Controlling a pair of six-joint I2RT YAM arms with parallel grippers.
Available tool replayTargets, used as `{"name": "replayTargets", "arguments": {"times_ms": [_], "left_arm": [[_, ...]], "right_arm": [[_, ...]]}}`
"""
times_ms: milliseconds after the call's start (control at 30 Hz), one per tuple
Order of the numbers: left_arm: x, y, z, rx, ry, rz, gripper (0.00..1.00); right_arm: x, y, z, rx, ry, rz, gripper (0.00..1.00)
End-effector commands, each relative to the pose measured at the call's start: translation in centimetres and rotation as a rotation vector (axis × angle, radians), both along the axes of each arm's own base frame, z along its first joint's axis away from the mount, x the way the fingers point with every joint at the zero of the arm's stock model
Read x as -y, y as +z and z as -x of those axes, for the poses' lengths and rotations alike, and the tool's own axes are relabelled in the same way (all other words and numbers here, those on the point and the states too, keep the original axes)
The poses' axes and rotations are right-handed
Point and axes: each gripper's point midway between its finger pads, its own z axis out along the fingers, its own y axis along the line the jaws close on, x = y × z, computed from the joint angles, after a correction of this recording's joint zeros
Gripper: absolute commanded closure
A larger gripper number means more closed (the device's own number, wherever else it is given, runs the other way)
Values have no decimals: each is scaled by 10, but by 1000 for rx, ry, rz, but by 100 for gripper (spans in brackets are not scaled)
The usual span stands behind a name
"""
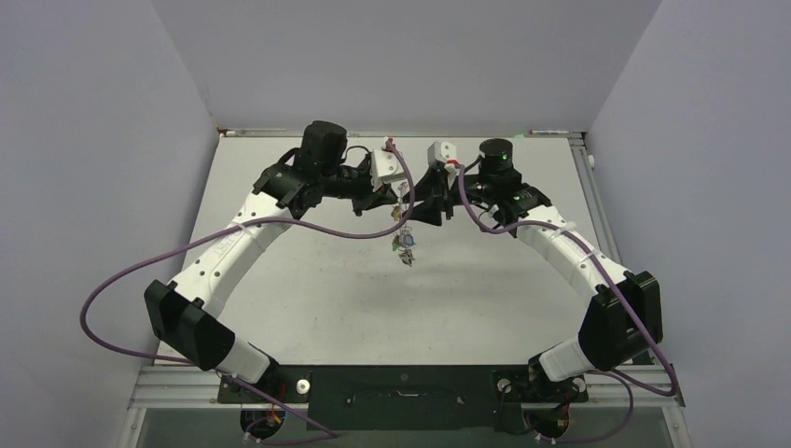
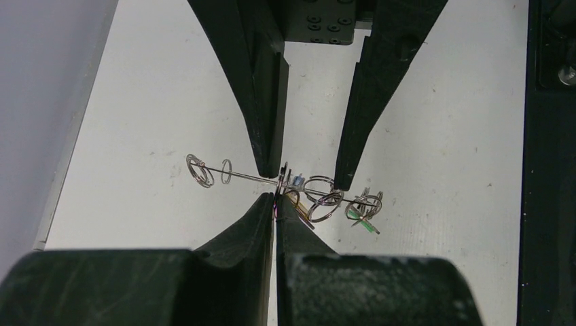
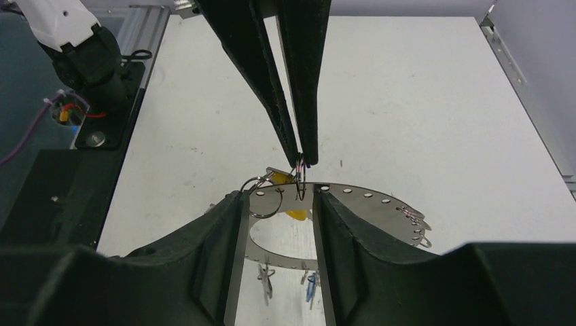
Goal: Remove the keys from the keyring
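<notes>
left claw (image 2: 276,201) pinched shut on keyring (image 3: 367,204) rim at 12 o'clock in right wrist view, ring spans 9-to-3 clear of tabletop (image 3: 407,102); right claw (image 3: 280,204) half open, gripping nothing, straddles yellow key (image 3: 295,215)

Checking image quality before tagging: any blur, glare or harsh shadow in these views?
Top view: even light, soft shadows on the table, keys too tiny to resolve. Left wrist: keyring sharp, left pincer dark, soft up close. Right wrist: keyring sharp, right pincer dark; no glare.
</notes>
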Motion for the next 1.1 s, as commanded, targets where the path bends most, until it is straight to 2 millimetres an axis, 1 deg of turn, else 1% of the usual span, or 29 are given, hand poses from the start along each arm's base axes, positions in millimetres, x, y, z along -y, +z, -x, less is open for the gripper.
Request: {"name": "replayTargets", "arguments": {"times_ms": [0, 67, 167, 300, 400, 567, 700, 900, 967, 1067], "left_arm": [[12, -1, -10, 85, -26, 32, 100], [15, -13, -11, 93, -29, 20, 100], [16, -30, -11, 93, -31, 6, 100], [19, -43, -11, 115, -45, -6, 100], [23, -49, -11, 129, -55, -14, 100], [30, -54, -9, 135, -68, -14, 100], [32, -58, -9, 134, -77, -23, 100], [34, -60, -11, 139, -89, -30, 100], [35, -59, -11, 140, -91, -29, 100], [37, -60, -11, 143, -98, -30, 100]], "right_arm": [[4, 5, -2, 174, -4, -20, 60], [8, -14, -3, 183, -7, 30, 62], [15, -38, -4, 184, -15, 67, 64], [18, -51, -2, 188, -19, 72, 66], [16, -56, -3, 184, -19, 63, 68], [13, -55, -8, 186, -42, 38, 71], [12, -53, -6, 191, -35, 32, 70], [13, -50, -4, 198, -26, 34, 71], [14, -52, -6, 197, -26, 41, 73], [13, -55, -8, 192, -26, 50, 79]]}}
